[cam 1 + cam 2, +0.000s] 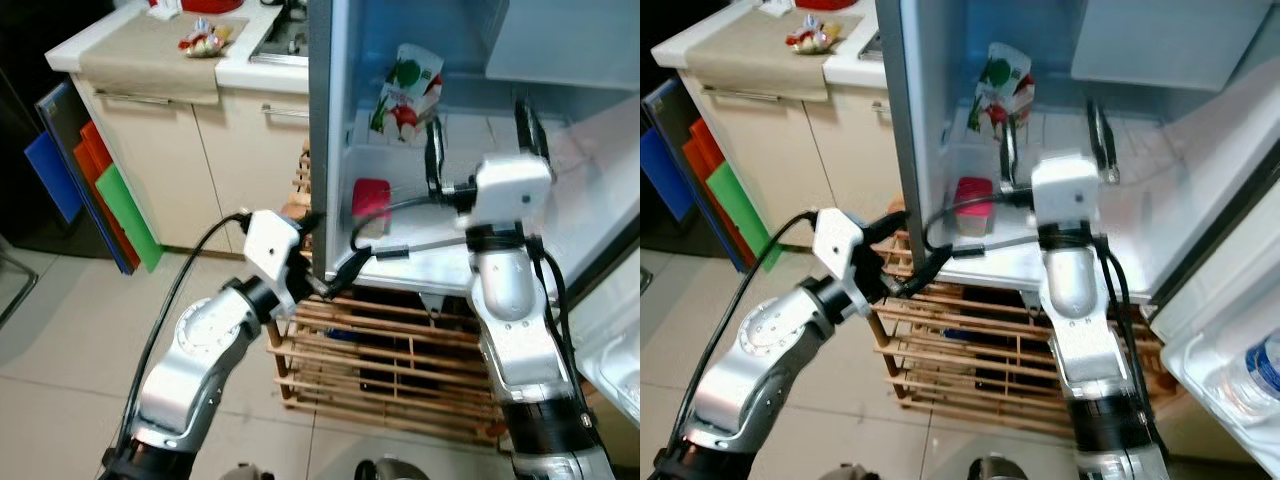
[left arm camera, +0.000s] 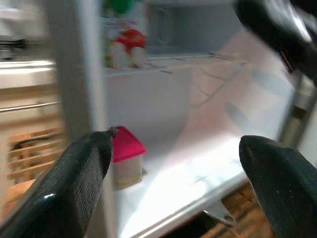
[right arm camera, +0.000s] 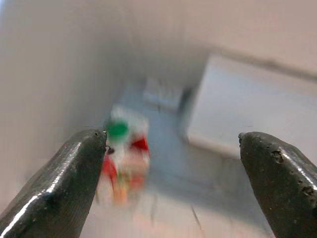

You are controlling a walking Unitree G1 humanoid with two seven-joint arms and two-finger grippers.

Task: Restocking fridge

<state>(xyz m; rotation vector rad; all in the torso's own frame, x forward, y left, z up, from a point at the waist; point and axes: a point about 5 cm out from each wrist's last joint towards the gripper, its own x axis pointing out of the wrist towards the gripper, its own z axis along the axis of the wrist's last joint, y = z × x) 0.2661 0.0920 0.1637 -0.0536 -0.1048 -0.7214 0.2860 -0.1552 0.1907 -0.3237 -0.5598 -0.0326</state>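
1. The fridge [image 1: 330, 120] is seen with its door swung wide, so that the white compartment is exposed for stocking. One fridge is counted.
2. Two stocked items are counted inside. A carton with green and red printing [image 1: 408, 92] stands slightly tilted on the upper wire shelf, toward the back wall; a small clear container with a pink lid [image 1: 370, 205] rests on the lower floor of the compartment, close to the fridge's left wall.
3. The right gripper [image 1: 480, 135] is raised inside the compartment, its two black fingers spread wide apart with nothing between them, pointed toward the carton. This is judged to be either an approach to the carton or a hand just emptied; which one cannot be told.
4. The left gripper [image 2: 178, 163] is held low at the outer front edge of the fridge's left wall, fingers parted and empty, aimed at the pink-lidded container. It is judged to be kept there clear of the right arm's work.
5. A water bottle [image 1: 1252, 375] lies in the door shelf on the right.
6. A wooden slatted rack [image 1: 390, 375] stands below the compartment.
7. Beyond, a kitchen counter [image 1: 130, 50] carries a small wrapped packet [image 1: 203, 38], and coloured boards [image 1: 95, 190] lean beside the cabinet.
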